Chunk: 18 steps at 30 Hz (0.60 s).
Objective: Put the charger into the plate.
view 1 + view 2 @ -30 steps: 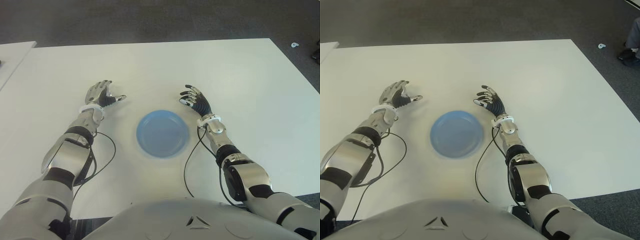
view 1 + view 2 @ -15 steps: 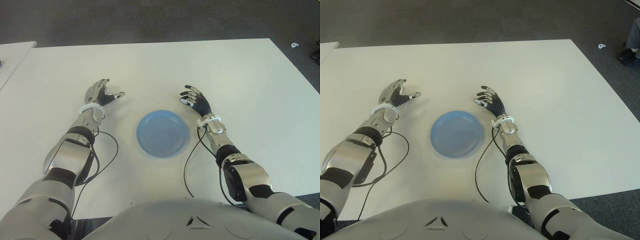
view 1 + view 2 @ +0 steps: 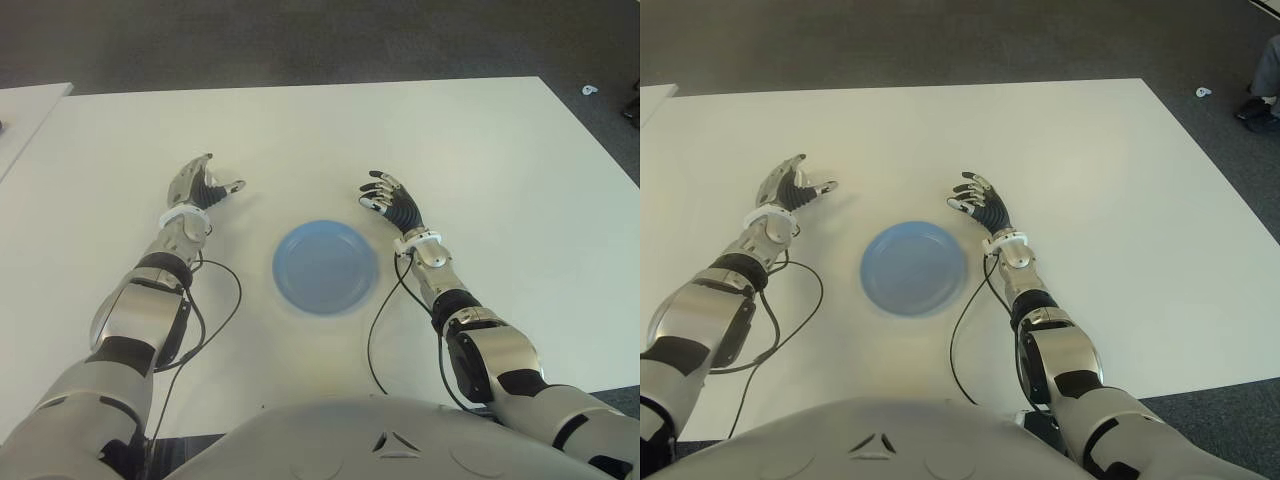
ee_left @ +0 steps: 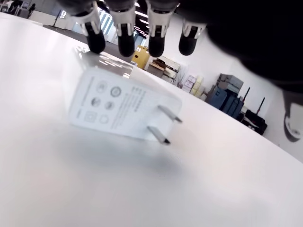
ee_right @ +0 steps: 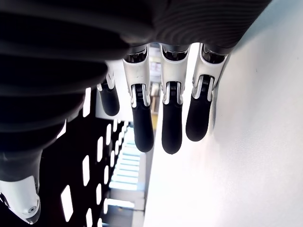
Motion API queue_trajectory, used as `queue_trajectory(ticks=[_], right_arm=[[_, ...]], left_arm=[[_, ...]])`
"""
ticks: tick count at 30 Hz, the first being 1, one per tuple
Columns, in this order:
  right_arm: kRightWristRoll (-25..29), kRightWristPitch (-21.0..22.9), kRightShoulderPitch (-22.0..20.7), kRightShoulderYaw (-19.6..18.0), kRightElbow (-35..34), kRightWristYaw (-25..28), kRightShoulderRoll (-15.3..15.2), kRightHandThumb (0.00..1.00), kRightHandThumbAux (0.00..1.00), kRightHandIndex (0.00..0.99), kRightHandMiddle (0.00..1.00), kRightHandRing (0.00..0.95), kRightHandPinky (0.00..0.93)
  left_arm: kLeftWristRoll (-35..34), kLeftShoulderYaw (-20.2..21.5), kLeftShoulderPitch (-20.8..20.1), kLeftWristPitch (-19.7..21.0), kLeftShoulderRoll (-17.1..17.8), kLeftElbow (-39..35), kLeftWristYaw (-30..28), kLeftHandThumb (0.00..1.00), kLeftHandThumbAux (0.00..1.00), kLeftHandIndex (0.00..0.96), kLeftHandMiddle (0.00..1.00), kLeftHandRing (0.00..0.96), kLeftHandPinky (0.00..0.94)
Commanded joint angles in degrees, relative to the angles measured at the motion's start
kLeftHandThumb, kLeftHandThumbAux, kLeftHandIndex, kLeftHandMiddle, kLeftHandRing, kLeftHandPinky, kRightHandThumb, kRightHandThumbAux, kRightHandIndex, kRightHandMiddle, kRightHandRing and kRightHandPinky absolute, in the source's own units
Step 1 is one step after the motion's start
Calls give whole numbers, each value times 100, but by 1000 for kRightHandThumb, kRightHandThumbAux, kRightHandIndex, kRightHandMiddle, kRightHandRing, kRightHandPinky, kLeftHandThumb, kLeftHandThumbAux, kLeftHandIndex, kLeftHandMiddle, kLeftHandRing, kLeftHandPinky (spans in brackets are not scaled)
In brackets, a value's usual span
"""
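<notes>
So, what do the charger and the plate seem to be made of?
The charger looks like glossy white plastic with printed grey markings and two bare metal prongs. It lies on the table under the left hand. The plate looks like smooth, plain blue plastic, though that is less certain.

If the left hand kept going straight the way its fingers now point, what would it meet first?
Probably the charger: in the left wrist view it lies on the table just under the left hand's fingertips. Whether they already touch is unclear.
</notes>
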Motion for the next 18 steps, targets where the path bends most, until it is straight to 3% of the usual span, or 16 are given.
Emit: queue_trajectory(ticks=[1, 10, 15, 18], right_arm=[[-95, 540, 639, 45, 414, 30, 71, 1, 623, 162, 364, 357, 327], [-119, 558, 644, 76, 403, -1, 106, 0, 615, 163, 352, 347, 315], [-131, 555, 642, 93, 393, -29, 128, 0, 606, 163, 352, 347, 325], [-135, 538, 647, 99, 382, -41, 139, 0, 606, 164, 352, 348, 332]], left_arm=[[-55, 11, 489, 54, -186, 236, -188, 259, 459, 3, 132, 146, 196], [-80, 79, 551, -45, -190, 236, -249, 244, 474, 10, 141, 156, 199], [-151, 93, 617, -300, -306, 158, -328, 231, 477, 7, 137, 148, 176], [-104, -46, 728, -805, -235, 2, -487, 226, 478, 4, 140, 152, 175]])
